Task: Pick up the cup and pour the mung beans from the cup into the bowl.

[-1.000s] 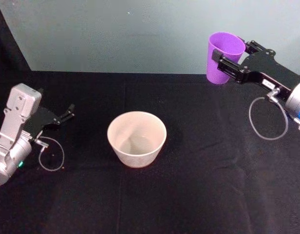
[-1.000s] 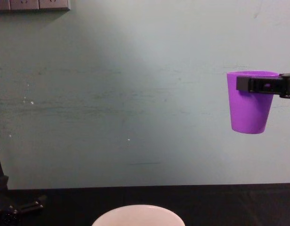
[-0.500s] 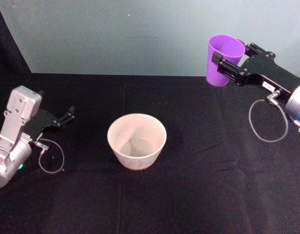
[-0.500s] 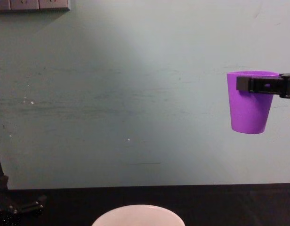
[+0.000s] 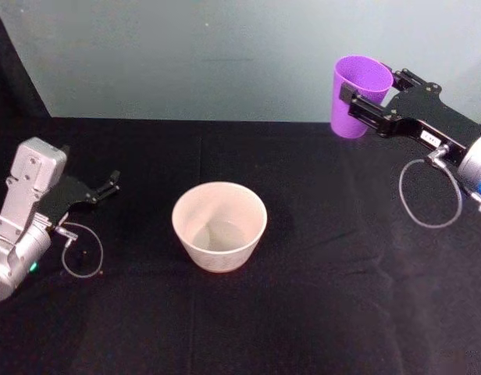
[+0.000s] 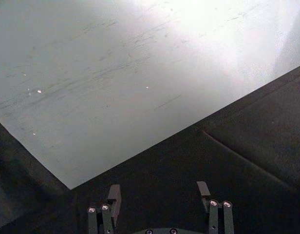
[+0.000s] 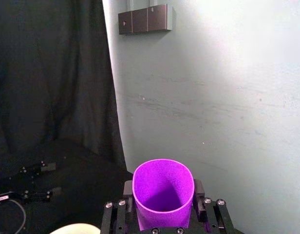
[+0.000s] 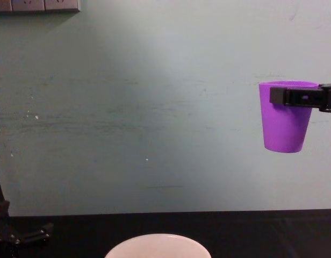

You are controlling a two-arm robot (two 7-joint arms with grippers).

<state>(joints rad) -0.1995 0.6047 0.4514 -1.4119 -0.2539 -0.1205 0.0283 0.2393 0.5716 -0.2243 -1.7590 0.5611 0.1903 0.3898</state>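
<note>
Purple tapered cup [image 5: 348, 119]: upright, mouth up, clamped just under rim betw. fingers of R gripper [image 5: 367, 92], held aloft. Pale pinkish-white bowl [image 5: 217, 254]: upright on black cloth [image 5: 318, 297], well below claw, to its left, apart from cup.

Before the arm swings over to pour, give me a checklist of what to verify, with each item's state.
1. Grip: right claw shut on the cup just below its rim, ok.
2. Tilt: cup upright, ok.
3. Position: cup not above the bowl; it hangs high, to the bowl's right and farther back, not ok.
4. Target: bowl upright, mouth open, ok.
5. Other arm: left claw open, parked left of the bowl, apart from it, ok.
6. Contents: beans in the cup, cannot tell.
</note>
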